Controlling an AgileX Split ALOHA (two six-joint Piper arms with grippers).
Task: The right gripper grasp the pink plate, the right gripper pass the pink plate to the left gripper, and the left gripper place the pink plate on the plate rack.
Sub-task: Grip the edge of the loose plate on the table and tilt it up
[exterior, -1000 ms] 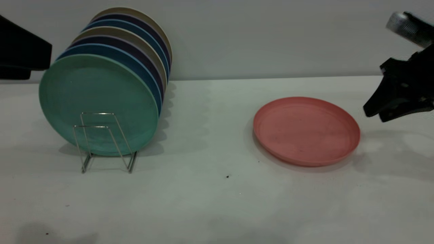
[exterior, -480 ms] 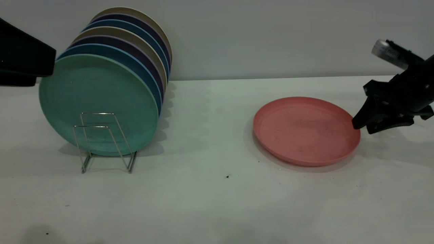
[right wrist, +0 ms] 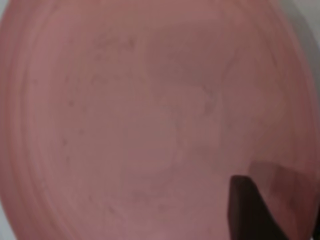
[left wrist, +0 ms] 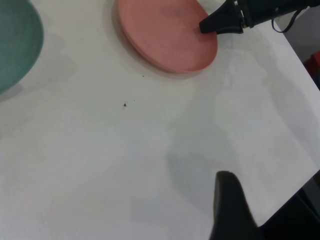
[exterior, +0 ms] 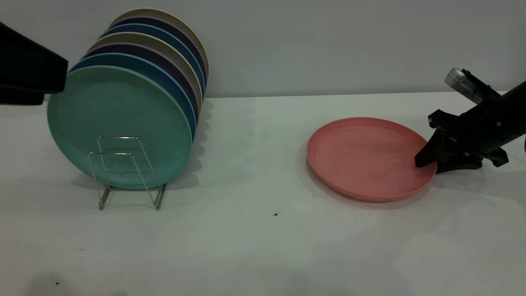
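The pink plate lies flat on the desk, right of centre and well apart from the rack, which stands toward the desk's left edge.

Right gripper: positioned at the plate's right rim, low and angled down toward the desk. Its jaws are parted and straddle the rim, the upper one over the plate's inner surface and the lower one outside the rim near the desk. They have not closed on the plate. The low approach angle suits a rim grasp, since a flat plate offers no other edge to pinch. The right wrist view is filled by the plate's surface, with one dark jaw tip over it.

Left gripper: held above the desk's left side, near the racked plates, and not engaged. Only one finger appears in its wrist view, but the gripper is partly open.

Materials and shapes:
- Plate: round, matte, salmon pink, low raised rim, faint dark scuffs.
- Rack: thin silver wire bent into upright trapezoid loops, much lower than the plates it carries. The front two loops are vacant, apparently leaving a slot for the pink plate.
- Racked plates: a leaning row, with a green plate foremost and blue, dark and beige ones behind.
- Desk: white, smooth, with a few dark specks.
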